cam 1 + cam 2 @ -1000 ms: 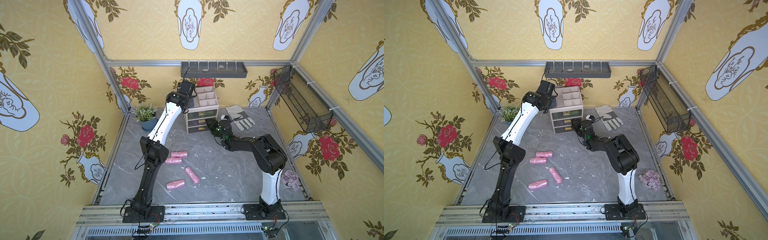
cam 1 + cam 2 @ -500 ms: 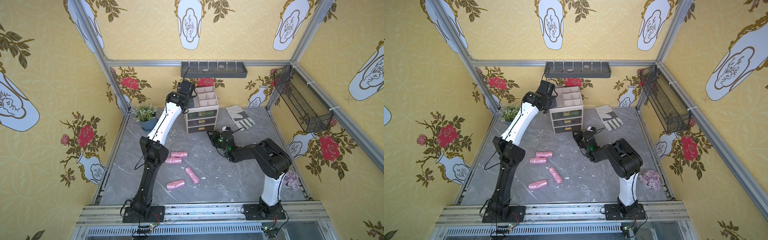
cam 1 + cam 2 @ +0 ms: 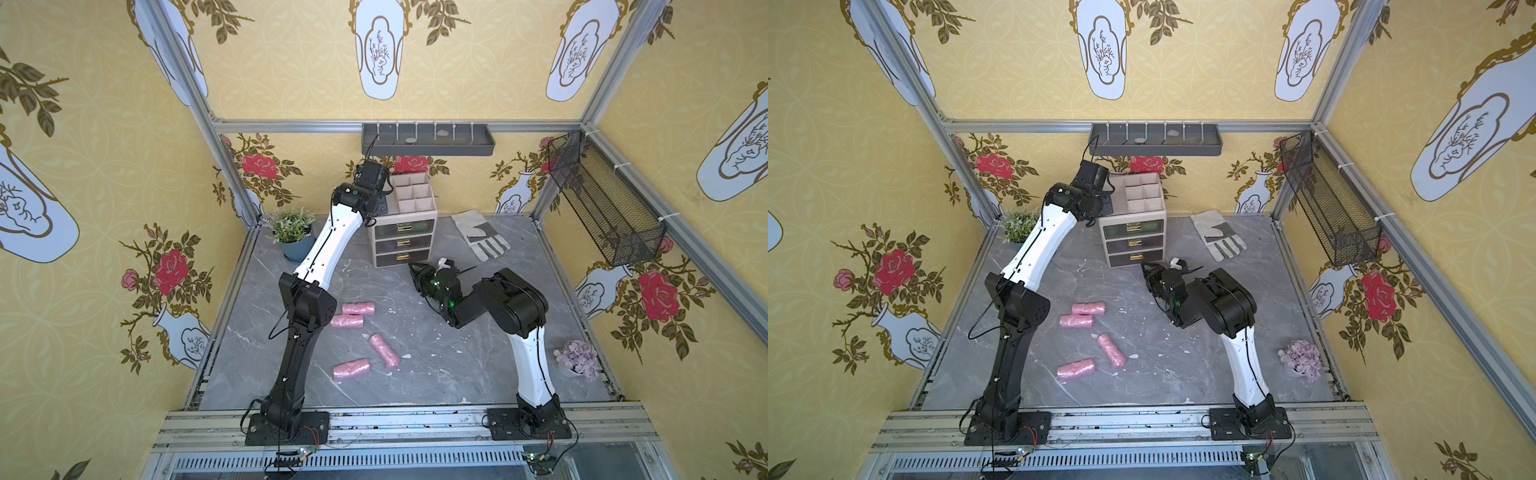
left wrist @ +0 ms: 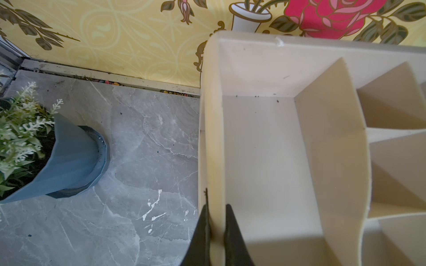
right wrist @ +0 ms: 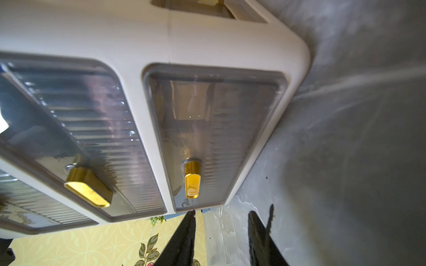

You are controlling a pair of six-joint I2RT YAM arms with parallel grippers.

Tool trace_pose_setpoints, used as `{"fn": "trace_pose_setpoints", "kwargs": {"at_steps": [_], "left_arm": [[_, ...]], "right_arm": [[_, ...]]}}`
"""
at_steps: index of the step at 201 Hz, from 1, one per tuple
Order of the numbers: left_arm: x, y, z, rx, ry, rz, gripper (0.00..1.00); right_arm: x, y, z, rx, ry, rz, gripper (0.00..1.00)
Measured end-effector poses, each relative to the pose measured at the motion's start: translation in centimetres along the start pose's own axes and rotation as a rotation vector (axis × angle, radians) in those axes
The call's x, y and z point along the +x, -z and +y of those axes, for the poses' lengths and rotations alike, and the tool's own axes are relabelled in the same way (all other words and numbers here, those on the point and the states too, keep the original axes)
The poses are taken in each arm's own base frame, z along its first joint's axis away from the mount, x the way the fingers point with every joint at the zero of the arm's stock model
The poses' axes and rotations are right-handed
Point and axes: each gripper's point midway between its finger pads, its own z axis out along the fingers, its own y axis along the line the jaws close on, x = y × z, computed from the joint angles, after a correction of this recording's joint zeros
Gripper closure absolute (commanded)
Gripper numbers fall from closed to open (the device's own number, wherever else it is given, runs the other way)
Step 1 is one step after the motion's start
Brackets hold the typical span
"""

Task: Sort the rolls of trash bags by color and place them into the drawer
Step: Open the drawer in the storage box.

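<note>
Several pink rolls of trash bags (image 3: 358, 308) (image 3: 1088, 308) lie loose on the grey table between the two arms. The beige drawer chest (image 3: 402, 241) (image 3: 1133, 243) stands at the back with all three dark drawers shut. My left gripper (image 4: 216, 207) is shut on the side wall of the chest's divided top tray (image 4: 211, 115). My right gripper (image 5: 222, 213) (image 3: 415, 270) hovers low just in front of the bottom drawer (image 5: 214, 129), its jaws apart with nothing between them, near the gold handle (image 5: 192, 182). I see no purple or green rolls.
A potted plant (image 3: 291, 232) stands left of the chest and a grey work glove (image 3: 478, 235) lies to its right. A lilac flower cluster (image 3: 577, 359) sits by the right arm's base. A grey wall tray (image 3: 428, 139) and a wire basket (image 3: 602, 203) hang above.
My right gripper has drawn back from the chest's front toward the table's middle and its jaws have narrowed slightly. The left arm has not moved.
</note>
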Motion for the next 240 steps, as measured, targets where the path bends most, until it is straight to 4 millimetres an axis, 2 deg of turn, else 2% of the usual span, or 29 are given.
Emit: {"fn": "trace_pose_setpoints", "kwargs": {"at_steps": [57,101,183,240], "left_arm": [[0.0,0.0,-0.1,0.009,0.002,0.003,0.97],[0.0,0.1,-0.1,0.01,0.003,0.004,0.97],[0.0,-0.1,-0.1,0.012,0.004,0.003,0.98],[0.0,-0.2,-0.2,0.017,0.014,-0.002,0.98]], "right_arm": [[-0.7,-1.3,1.4,-0.048,-0.003,-0.032,0.62],[-1.1,-1.7,0.8,-0.037,-0.029,-0.059,0.64],[-1.4,-2.4,2.2,-0.071,-0.049,-0.075,0.67],[-1.5,-2.7,2.2,-0.062,-0.078,-0.075,0.71]]}}
